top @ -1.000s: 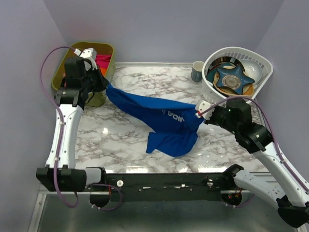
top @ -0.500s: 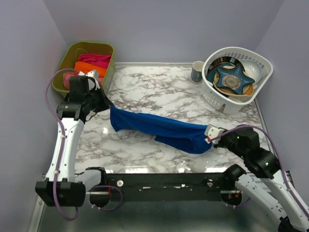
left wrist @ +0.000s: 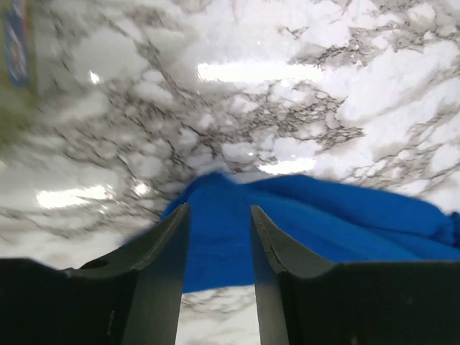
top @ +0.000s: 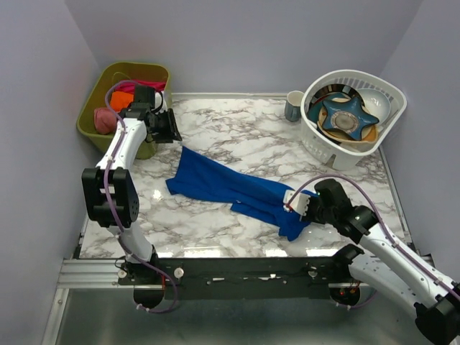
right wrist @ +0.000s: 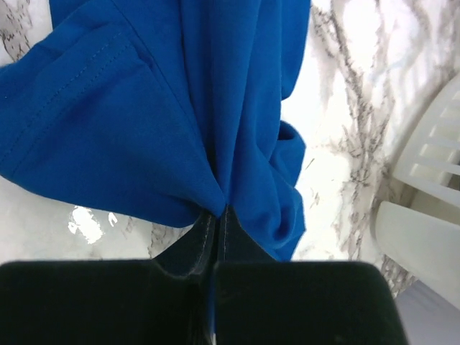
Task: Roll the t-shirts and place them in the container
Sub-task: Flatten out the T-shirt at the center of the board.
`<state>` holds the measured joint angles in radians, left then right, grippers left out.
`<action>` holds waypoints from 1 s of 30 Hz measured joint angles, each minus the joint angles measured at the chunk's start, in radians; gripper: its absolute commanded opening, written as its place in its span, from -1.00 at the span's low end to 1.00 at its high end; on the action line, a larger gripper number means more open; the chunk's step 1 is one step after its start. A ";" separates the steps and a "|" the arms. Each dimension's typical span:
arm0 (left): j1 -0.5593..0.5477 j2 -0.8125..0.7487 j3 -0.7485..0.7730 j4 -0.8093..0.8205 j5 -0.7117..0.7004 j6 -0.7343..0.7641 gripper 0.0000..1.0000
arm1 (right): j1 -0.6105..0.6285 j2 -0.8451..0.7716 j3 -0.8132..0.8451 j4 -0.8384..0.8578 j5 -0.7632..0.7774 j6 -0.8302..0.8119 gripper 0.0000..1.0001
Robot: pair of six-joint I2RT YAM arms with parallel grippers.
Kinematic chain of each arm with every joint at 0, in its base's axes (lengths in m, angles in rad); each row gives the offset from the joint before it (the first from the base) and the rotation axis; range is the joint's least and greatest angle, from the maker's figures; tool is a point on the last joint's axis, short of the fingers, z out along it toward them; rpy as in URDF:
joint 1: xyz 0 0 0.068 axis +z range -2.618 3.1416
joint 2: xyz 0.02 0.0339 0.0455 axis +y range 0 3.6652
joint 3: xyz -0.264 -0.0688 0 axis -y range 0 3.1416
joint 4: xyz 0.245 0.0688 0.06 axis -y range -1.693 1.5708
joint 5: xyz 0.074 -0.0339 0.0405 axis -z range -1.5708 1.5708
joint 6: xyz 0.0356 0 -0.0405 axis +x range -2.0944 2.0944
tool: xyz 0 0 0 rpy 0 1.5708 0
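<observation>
Royal-blue cotton, the t-shirt (top: 230,188) lies on the table as a long, rumpled band slanting from the left-centre of the top toward the near right. Its left end is fairly flat and squared, and its right end is bunched into soft folds. The right wrist view shows a stitched hem (right wrist: 86,72) running across one smooth panel. There the cloth gathers into a tight pleat where the right gripper (right wrist: 218,215) has its dark jaws pressed together on a pinch of fabric at the shirt's near-right end. The left gripper (top: 169,128) hangs over the far left part of the table with its two grey, wedge-shaped fingers (left wrist: 162,266) apart and nothing between them. The shirt's left end shows beyond them in its wrist view, near but untouched. Under the shirt is a glossy white marble-patterned tabletop (top: 237,136) with grey veining and bright glare patches. At the far left corner stands an olive-green rectangular bin (top: 93,108) holding orange and pink rolled cloth. At the far right sits a round white slotted plastic basket (top: 388,100) with bowls and a blue star-shaped dish (top: 345,118), and a small mug (top: 293,106) stands just beside it.
</observation>
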<state>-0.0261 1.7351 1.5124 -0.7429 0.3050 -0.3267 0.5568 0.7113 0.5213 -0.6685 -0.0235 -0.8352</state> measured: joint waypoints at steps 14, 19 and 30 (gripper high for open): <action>0.064 -0.146 -0.287 -0.026 0.097 0.892 0.09 | -0.002 0.129 0.061 -0.014 -0.001 0.092 -0.81; 0.056 0.003 -0.224 -0.027 0.145 0.902 0.13 | -0.002 0.163 0.088 -0.014 -0.002 0.103 -0.82; 0.029 0.133 -0.198 -0.039 0.206 0.831 -0.12 | -0.003 0.169 0.094 -0.023 -0.002 0.114 -0.82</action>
<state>0.0032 1.8683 1.3140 -0.7815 0.5106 0.5045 0.5541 0.8806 0.6155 -0.6910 -0.0257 -0.7212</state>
